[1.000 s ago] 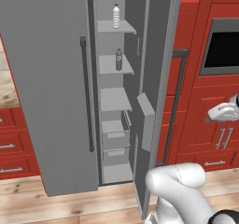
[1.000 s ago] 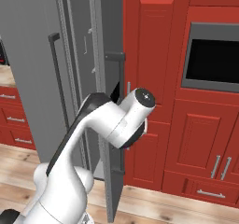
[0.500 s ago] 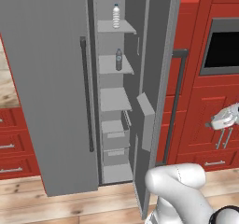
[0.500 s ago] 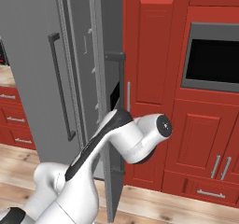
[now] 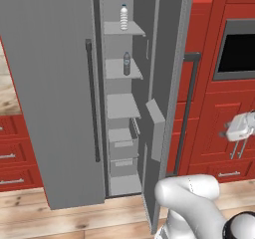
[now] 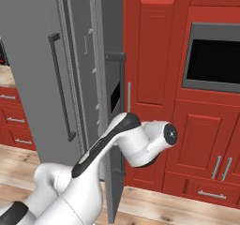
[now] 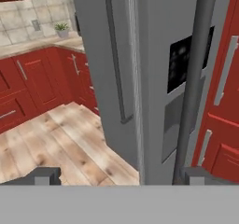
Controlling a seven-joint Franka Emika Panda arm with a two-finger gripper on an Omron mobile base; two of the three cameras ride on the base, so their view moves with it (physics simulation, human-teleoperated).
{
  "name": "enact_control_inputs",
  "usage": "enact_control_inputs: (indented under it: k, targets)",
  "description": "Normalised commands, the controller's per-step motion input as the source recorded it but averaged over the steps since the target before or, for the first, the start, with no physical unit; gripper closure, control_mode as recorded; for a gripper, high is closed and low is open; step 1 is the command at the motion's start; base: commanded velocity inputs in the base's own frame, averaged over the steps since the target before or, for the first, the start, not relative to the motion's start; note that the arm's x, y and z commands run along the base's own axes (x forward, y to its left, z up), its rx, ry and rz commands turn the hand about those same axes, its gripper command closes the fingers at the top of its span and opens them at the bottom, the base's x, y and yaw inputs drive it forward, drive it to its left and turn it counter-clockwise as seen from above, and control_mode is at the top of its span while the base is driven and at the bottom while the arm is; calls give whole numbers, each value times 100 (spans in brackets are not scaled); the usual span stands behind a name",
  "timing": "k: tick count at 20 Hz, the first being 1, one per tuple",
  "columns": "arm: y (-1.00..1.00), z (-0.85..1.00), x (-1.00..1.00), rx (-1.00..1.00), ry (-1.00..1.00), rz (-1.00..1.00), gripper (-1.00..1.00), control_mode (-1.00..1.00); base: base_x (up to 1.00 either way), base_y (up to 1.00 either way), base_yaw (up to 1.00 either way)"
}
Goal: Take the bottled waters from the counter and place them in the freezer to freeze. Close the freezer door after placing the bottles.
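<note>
Two bottled waters stand inside the grey freezer (image 5: pixel 50 83): one (image 5: pixel 123 17) on the top shelf, one (image 5: pixel 126 63) on the shelf below. The freezer door (image 5: pixel 167 83) of that compartment is swung wide open. Its outer face (image 7: pixel 163 55) carries a black dispenser panel (image 6: pixel 115 97) and a long dark bar handle (image 7: pixel 197 78). My gripper (image 5: pixel 226 132) hovers to the right of this door, on its outer side. It (image 7: pixel 120 176) is open and holds nothing, and the handle rises just by one fingertip (image 7: pixel 196 175). The counter (image 7: pixel 42 43) lies far beyond the door.
Red tall cabinets with a built-in oven (image 5: pixel 239 49) stand close behind my hand on the right. The unit's other door (image 6: pixel 33 78), plain grey with a dark handle, is on the left. Red drawers (image 5: pixel 15 153) sit under the counter. Wooden floor (image 7: pixel 56 139) lies open in front.
My arm has swung right and lowered, bringing the hand down a little beside the open door. The door and bottles have not moved.
</note>
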Motion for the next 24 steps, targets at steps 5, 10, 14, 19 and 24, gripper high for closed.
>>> enact_control_inputs:
  k: [5, 10, 14, 19, 24]
  targets:
    - [8, -20, 40, 2, -18, 7, -100, -100, 0, 0, 0]
    - [0, -2, 27, 6, -2, 7, -100, -100, 0, 0, 0]
    - [15, -13, 37, 0, 0, 2, -100, -100, 0, 0, 0]
    - [32, -20, 32, 0, 1, 7, -100, -100, 0, 0, 0]
    - [12, -12, 22, 1, 0, 8, -100, -100, 0, 0, 0]
